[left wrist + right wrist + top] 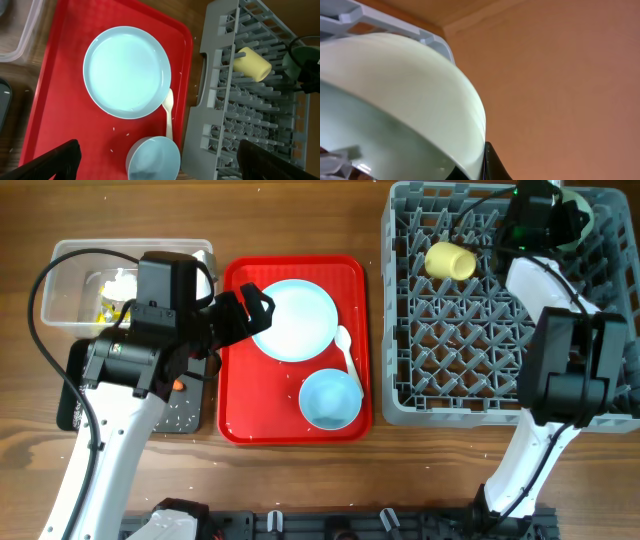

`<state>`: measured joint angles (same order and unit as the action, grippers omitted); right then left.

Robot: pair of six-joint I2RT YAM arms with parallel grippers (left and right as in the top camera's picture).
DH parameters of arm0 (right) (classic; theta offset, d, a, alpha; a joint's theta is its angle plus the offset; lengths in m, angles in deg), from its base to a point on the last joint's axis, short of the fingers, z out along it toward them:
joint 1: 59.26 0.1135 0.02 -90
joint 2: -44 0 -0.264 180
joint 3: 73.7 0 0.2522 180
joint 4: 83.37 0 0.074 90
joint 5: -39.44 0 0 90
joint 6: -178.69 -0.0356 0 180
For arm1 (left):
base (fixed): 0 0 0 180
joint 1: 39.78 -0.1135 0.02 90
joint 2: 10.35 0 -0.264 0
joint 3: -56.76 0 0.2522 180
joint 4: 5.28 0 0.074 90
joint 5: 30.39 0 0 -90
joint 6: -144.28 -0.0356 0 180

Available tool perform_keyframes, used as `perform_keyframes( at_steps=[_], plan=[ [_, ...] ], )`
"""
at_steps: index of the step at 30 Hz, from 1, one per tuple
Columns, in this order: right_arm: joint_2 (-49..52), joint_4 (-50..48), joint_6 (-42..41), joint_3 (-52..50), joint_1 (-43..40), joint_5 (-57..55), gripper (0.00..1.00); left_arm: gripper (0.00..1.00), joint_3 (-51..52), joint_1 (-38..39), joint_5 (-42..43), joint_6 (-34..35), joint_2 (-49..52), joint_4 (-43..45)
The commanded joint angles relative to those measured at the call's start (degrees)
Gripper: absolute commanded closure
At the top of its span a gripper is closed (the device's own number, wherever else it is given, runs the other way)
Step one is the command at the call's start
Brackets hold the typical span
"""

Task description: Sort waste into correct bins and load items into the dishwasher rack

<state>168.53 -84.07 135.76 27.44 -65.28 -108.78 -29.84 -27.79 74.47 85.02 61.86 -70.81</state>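
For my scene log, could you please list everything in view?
dishwasher rack: one, grey, right side.
yellow cup: one, lying in the rack.
pale-green bowl: one, rack's far right corner.
red tray: one, centre.
plate: one, light blue, on the red tray.
light-blue bowl: one, tray's near side.
spoon: one, white, on the tray beside both.
clear tub: one, far left, holding white and yellow waste.
black tray: one, near left.
left gripper: black, open, over the red tray.
right gripper: black, holding the pale-green bowl.
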Motion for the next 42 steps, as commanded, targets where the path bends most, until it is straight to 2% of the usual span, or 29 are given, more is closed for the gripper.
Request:
perform_keyframes(
  at_steps=[1,6,8,9,10,13,16,19,26,30,35,42],
  plan=[
    [0.6,0.9,-1.4,0.3,2.3,-4.8,0.96,0.00,-0.7,-0.3,-0.6,-0.5,-0.2,0.1],
    [0.6,1.7,-1.4,0.3,4.9,-11.6,0.96,0.00,-0.7,-0.3,-0.6,-0.5,-0.2,0.1],
    [0.6,1.7,-1.4,0.3,5.6,-14.1,0.91,0.00,-0.7,-0.3,-0.6,-0.5,-0.2,0.1],
    [0.6,1.7,-1.4,0.3,6.0,-15.1,0.72,0.00,-0.7,-0.3,-0.6,-0.5,-0.2,0.1],
    [0.6,1.7,-1.4,0.3,6.5,-16.9,0.63,0.00,-0.7,-0.3,-0.6,-0.5,-0.2,0.1],
    [0.6,1.8,-1.4,0.3,7.4,-19.4,0.52,0.00,-0.7,-0.3,-0.6,-0.5,-0.2,0.1],
    [0.6,3.0,-1.4,0.3,8.1,-20.9,0.36,0.00,-0.7,-0.3,-0.6,-0.5,-0.2,0.1],
    [0.6,3.2,-1.3,0.3,9.2,-23.3,0.27,0.00,-0.7,-0.3,-0.6,-0.5,-0.2,0.1],
    [-0.4,3.1,2.9,0.3,14.0,-25.4,0.23,0.00,-0.7,-0.3,-0.6,-0.5,-0.2,0.1],
    [-2.9,2.9,2.9,0.3,17.2,-25.4,0.12,0.00,-0.7,-0.3,-0.6,-0.5,-0.2,0.1],
    [-11.5,3.0,5.3,0.3,18.9,-23.6,0.09,0.00,-0.7,-0.3,-0.6,-0.5,-0.2,0.1],
    [-28.7,3.4,5.0,0.3,18.9,-22.5,0.05,0.00,-0.7,-0.3,-0.6,-0.5,-0.2,0.1]
  ],
)
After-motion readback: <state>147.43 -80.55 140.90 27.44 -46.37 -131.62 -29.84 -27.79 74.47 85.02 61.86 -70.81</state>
